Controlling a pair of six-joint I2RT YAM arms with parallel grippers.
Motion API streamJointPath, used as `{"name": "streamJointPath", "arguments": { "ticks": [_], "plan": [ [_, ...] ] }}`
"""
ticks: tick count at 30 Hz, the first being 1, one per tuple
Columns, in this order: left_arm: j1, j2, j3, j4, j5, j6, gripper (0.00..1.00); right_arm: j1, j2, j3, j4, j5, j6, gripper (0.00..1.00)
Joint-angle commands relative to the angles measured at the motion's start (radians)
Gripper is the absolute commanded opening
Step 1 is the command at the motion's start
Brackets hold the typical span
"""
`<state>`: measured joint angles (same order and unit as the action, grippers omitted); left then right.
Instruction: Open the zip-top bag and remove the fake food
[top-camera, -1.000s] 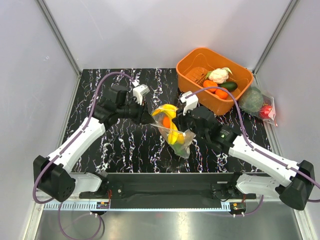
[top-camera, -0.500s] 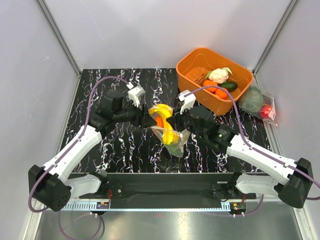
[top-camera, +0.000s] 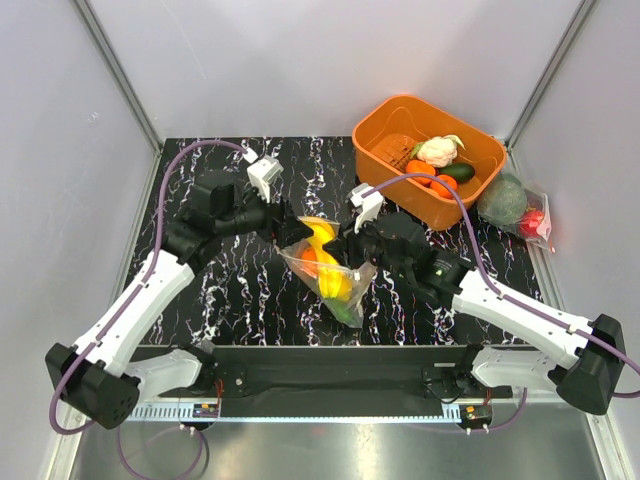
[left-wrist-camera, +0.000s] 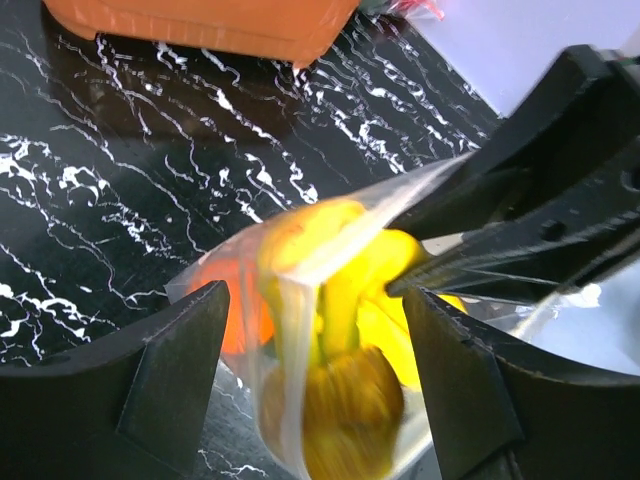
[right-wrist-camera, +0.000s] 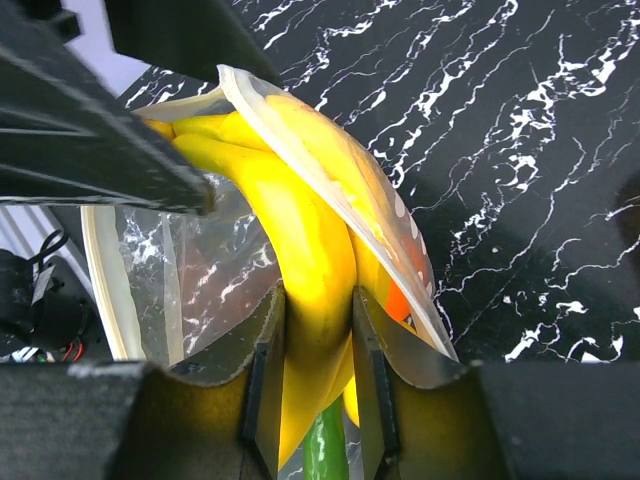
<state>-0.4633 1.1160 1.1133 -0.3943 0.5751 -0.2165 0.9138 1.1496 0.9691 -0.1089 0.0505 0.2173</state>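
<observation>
- Clamping the zip-top bag (top-camera: 325, 275) in the right claw (right-wrist-camera: 318, 300), pinching a yellow piece (right-wrist-camera: 300, 220) of the fake food through the film between its fingers.
- Holding the left claw (left-wrist-camera: 315, 310) with jaws apart, straddling the bag's upper edge and apparently not touching it.
- Hanging the bag between the two claws, just ahead of each, with the orange fruit (left-wrist-camera: 225, 315) beside the left claw's left finger and a green vegetable (right-wrist-camera: 325, 450) deep between the right claw's fingers.
- Risking a bad bite on closing the left claw: catching both film layers together, or film plus fruit, and so pulling the mouth shut rather than open.
- Risking a slip at the right claw: squeezing glossy plastic through slick film, then losing bag and contents onto the table (top-camera: 220, 300) on starting the pull.
- Risking a torn seam or scattered pieces by tugging too sharply against so narrow a pinch.
</observation>
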Motion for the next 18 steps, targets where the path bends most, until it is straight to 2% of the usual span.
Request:
{"name": "streamJointPath", "arguments": {
  "ticks": [1, 4, 9, 13, 18],
  "plan": [
    [0.003, 0.028, 0.052, 0.006, -0.018, 0.038, 0.76, 0.008, -0.008, 0.008, 0.077, -0.031, 0.005, 0.00],
    [0.005, 0.060, 0.082, -0.031, -0.034, 0.065, 0.74, 0.008, -0.019, 0.003, 0.078, -0.040, 0.001, 0.00],
    [0.009, 0.048, 0.072, -0.002, -0.037, 0.057, 0.66, 0.008, -0.021, -0.006, 0.069, -0.047, -0.010, 0.00],
    [0.015, 0.042, 0.069, 0.009, -0.031, 0.048, 0.54, 0.008, -0.024, -0.018, 0.060, -0.049, -0.012, 0.00],
    [0.020, 0.056, 0.063, 0.018, 0.005, 0.040, 0.48, 0.008, -0.022, -0.020, 0.052, -0.049, -0.022, 0.00]
  ]
}}
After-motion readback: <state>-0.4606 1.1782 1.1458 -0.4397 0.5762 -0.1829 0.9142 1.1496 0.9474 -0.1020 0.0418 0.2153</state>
